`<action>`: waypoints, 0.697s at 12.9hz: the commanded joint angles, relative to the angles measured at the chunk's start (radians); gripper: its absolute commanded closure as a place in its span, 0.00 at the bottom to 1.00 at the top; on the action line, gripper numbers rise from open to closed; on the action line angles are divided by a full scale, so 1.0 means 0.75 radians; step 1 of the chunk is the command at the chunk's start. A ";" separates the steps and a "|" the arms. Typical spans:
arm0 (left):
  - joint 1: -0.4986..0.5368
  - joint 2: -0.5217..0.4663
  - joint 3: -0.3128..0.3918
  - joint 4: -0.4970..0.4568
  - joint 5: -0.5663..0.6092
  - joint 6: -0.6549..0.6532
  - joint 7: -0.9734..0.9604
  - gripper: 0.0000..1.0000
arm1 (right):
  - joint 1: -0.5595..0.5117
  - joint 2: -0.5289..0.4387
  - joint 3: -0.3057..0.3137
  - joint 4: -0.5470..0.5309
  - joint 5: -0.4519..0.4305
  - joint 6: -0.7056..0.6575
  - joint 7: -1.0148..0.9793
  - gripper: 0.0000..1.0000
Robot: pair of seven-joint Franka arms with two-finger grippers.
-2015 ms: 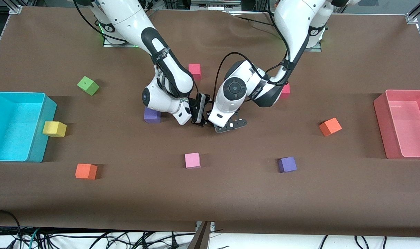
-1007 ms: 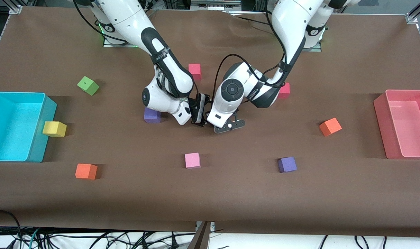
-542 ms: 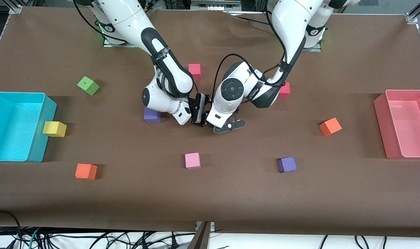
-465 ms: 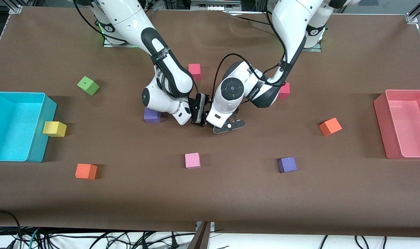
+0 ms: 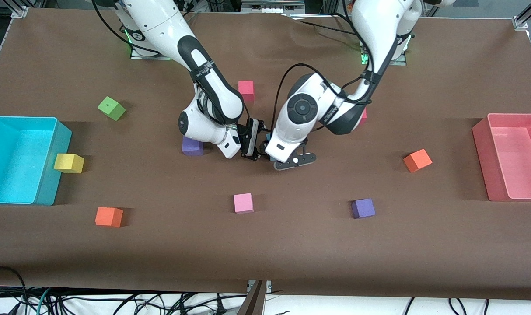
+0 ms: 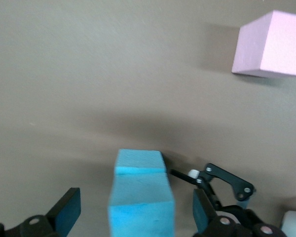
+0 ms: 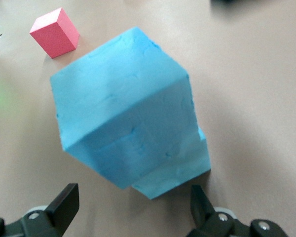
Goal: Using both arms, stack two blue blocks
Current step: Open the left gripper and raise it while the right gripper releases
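Note:
The two blue blocks stand stacked on the brown table. In the left wrist view the upper block (image 6: 141,207) sits on the lower block (image 6: 139,160). In the right wrist view the upper block (image 7: 121,111) sits twisted on the lower one (image 7: 180,170). My left gripper (image 6: 136,217) is open, one finger on each side of the upper block, apart from it. My right gripper (image 7: 133,205) is open beside the stack. In the front view both hands, left (image 5: 272,151) and right (image 5: 252,146), meet at mid-table and hide most of the stack.
A purple cube (image 5: 192,145) lies beside the right hand, a red-pink cube (image 5: 246,89) farther from the camera, a pink cube (image 5: 243,203) nearer. Purple (image 5: 363,208), orange (image 5: 417,160), orange (image 5: 109,216), yellow (image 5: 68,163) and green (image 5: 111,108) cubes lie around. Turquoise bin (image 5: 51,120); pink bin (image 5: 480,131).
My left arm's wrist and hand have shifted slightly toward the left arm's end of the table. My right arm has stayed still.

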 commanded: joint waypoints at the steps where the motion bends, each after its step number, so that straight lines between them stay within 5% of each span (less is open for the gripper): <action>1: 0.101 -0.131 -0.006 -0.055 0.012 -0.122 0.138 0.00 | -0.021 -0.093 0.005 -0.112 0.038 -0.013 -0.061 0.00; 9: 0.502 -0.570 -0.008 -0.217 0.027 -0.449 0.729 0.00 | -0.097 -0.400 -0.002 -0.412 0.016 -0.027 -0.032 0.00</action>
